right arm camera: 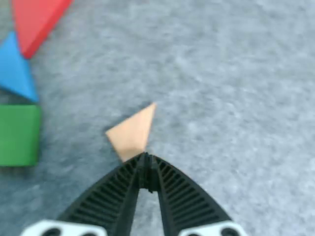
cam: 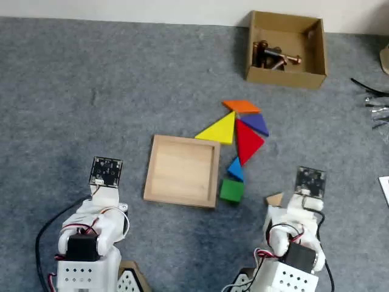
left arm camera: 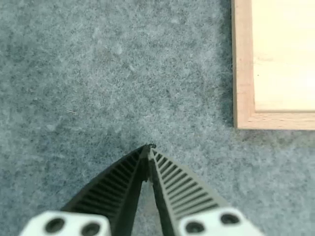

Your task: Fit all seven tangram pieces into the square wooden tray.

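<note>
Seen from high view, clock read with 12 = far side of table.

Wooden tray (cam: 182, 170) lies flat on the grey carpet (cam: 73, 91), about mid-table. Its floor is bare wood. All 7 pieces are outside it, on the carpet.

- Yellow triangle (cam: 220, 129): at 1 o'clock of tray, touching or nearly touching the far right corner.
- Red triangle (cam: 247, 141): at 3 o'clock of the yellow one, edge to edge with it, its point toward 6.
- Purple piece (cam: 255, 123): at 1 o'clock of the red one, touching it.
- Orange piece (cam: 241, 106): at 11 o'clock of the purple one, the farthest of the group.
- Blue triangle (cam: 236, 168): at 6 o'clock of the red one, just beside tray's right edge.
- Green square (cam: 231, 190): at 6 o'clock of the blue one, touching it, against tray's right edge near the near corner.
- Tan triangle (cam: 275, 199): alone at 3 o'clock of the green square, apart from it.

L arm (cam: 91, 231) is at 8 o'clock of tray. L gripper (left arm camera: 149, 147) has its jaws closed tip to tip, nothing between them, over bare carpet near tray's corner.

R arm (cam: 295, 243) is at 4 o'clock of tray. R gripper (right arm camera: 146, 156) has its jaws also pressed together and holds nothing. Its tip is at the tan triangle's edge; contact or not, I cannot tell.

Cardboard box (cam: 285, 48) stands at 1 o'clock, well apart, with metal parts (cam: 273, 56) inside.
</note>
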Motion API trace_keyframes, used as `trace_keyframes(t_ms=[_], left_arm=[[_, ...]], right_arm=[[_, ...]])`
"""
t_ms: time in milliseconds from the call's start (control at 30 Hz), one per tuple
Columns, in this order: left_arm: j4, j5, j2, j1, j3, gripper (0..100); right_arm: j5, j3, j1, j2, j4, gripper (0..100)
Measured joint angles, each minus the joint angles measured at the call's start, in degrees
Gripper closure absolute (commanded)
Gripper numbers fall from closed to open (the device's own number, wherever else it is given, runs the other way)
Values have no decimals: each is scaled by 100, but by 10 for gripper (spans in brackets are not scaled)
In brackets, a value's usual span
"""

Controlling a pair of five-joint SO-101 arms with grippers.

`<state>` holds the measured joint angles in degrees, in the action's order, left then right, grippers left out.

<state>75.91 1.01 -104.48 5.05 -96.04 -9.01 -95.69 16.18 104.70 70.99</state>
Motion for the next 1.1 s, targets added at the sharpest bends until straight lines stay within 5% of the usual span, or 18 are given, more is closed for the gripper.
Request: trace_keyframes(t_ms=[833,1100], left_arm=[[-422,62,0,9,0,992],[-1600,2453,0,9,0,992]], right_arm=[[0,0,229,0,0,993],[0,0,229,0,0,993]])
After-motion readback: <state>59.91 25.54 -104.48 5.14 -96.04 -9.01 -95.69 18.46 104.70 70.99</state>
